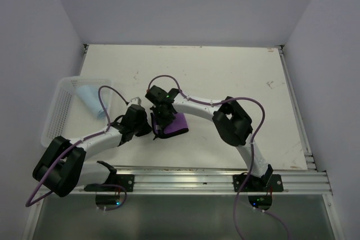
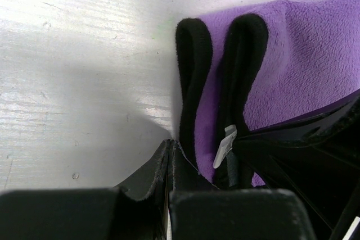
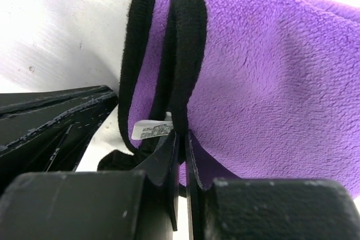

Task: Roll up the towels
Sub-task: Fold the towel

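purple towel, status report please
Left pincer shut beside purple towel. Right pincer shut on its black hem, towel folded. Blue towel in basket. Nothing blocking.

High rear overview; both wrist views close on purple towel (image 3: 270, 66)

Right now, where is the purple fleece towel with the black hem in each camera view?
Top external: purple fleece towel with a black hem, just left of picture centre.
Left wrist: towel upper right, folded.
Right wrist: towel centre and right.
Shared landmark: its small white tag, seen in both wrist views only.
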Available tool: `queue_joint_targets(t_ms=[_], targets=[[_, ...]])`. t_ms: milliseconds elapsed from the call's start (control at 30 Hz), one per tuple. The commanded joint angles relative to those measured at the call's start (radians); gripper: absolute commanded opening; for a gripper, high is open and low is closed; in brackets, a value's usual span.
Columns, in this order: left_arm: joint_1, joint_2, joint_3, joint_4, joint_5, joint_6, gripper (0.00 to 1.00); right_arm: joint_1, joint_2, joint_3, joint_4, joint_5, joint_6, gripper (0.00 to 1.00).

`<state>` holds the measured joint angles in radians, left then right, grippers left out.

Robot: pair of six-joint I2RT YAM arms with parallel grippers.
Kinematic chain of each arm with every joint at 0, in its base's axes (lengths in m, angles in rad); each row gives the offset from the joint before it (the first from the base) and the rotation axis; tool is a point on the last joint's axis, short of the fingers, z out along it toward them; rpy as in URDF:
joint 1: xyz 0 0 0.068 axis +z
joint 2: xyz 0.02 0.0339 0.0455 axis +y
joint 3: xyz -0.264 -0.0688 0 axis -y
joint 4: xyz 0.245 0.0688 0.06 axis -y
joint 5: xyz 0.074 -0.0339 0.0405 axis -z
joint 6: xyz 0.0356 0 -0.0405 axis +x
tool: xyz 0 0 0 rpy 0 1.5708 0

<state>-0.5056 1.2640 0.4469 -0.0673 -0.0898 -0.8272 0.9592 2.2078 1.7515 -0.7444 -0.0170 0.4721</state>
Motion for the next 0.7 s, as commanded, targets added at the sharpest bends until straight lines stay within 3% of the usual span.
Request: queue_joint_targets(t_ms=[0, 667], targets=[[-0.002, 0.006, 0.019, 0.011, -0.008, 0.014, 0.0, 0.007, -0.028, 0.048, -0.016, -0.001, 0.011, 0.03], [-0.002, 0.006, 0.016, 0.012, -0.008, 0.014, 0.0, 0.016, 0.013, 0.063, 0.019, -0.058, 0.023, 0.06]])
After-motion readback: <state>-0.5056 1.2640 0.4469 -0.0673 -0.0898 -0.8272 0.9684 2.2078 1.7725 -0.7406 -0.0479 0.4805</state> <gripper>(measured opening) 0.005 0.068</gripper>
